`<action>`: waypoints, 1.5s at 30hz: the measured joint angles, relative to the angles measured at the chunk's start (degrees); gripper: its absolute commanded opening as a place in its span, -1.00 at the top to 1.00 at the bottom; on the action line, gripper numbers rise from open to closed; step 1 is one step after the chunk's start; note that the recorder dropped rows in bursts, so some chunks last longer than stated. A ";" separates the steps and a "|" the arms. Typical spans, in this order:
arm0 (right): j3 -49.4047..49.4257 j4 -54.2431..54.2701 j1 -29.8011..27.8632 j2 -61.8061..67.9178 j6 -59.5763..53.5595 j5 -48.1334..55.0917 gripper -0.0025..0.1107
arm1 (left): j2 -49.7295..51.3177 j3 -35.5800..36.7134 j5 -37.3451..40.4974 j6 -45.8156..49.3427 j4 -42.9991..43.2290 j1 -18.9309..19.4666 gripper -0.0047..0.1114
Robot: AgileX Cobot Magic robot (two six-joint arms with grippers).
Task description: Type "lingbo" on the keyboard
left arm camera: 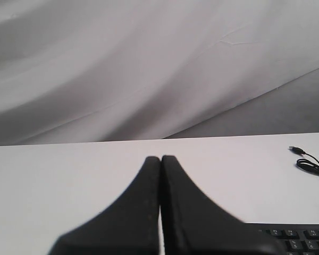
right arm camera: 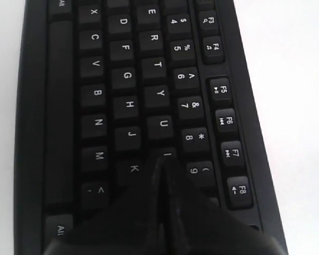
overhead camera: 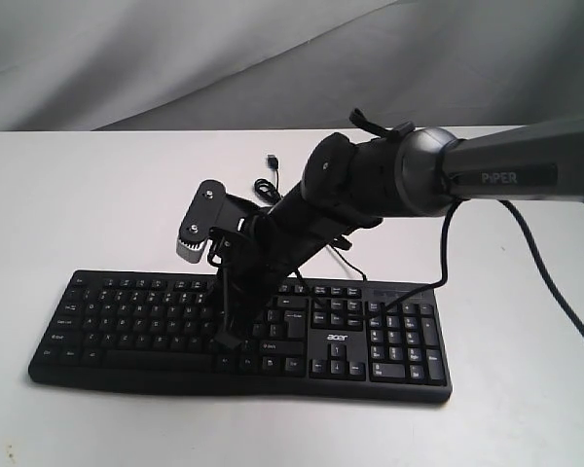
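The black keyboard (overhead camera: 127, 321) with white legends and an "acer" logo lies along the front of the white table. My right gripper (overhead camera: 228, 336) reaches across from the right and points down over the keyboard's middle. In the right wrist view its shut fingertips (right arm camera: 160, 162) meet at the edge of the I key (right arm camera: 167, 154), beside K and 9; I cannot tell whether they press it. My left gripper (left arm camera: 160, 159) is shut on nothing and hovers over bare table, with a corner of the keyboard (left arm camera: 297, 241) beside it. The exterior view does not show the left gripper.
The keyboard's thin black USB cable (overhead camera: 268, 185) lies coiled on the table behind it, its plug (overhead camera: 271, 158) loose; the left wrist view also shows the cable (left arm camera: 311, 164). A grey cloth backdrop (overhead camera: 175, 58) hangs behind the white table (overhead camera: 526, 409).
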 measured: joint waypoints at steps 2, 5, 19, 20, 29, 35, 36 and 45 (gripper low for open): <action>0.00 -0.12 0.00 0.00 0.00 0.13 0.96 | 0.00 0.00 0.00 0.00 0.00 0.00 0.91; 0.00 -0.37 0.00 0.00 0.00 0.13 0.96 | 0.00 0.00 0.00 0.00 0.00 0.00 0.91; 0.00 -1.36 0.00 0.00 0.00 -0.38 0.96 | 0.00 0.00 0.00 0.00 0.00 0.00 0.91; 0.00 -1.36 0.00 0.00 0.00 -0.51 0.96 | 0.00 0.00 0.00 0.00 0.00 0.00 0.91; 0.00 -1.70 0.00 0.00 0.00 -0.98 0.96 | 0.00 0.00 0.00 0.00 0.00 0.00 0.91; 0.00 -1.70 0.00 0.00 0.00 -0.98 0.96 | 0.00 0.00 0.00 0.00 0.00 0.00 0.91; 0.00 -1.70 0.00 0.00 0.00 -0.98 0.96 | 0.00 0.00 0.00 0.00 0.00 0.00 0.91; 0.00 -1.70 0.00 1.30 -0.15 -1.85 0.96 | 0.00 0.00 0.00 0.00 0.00 0.00 0.91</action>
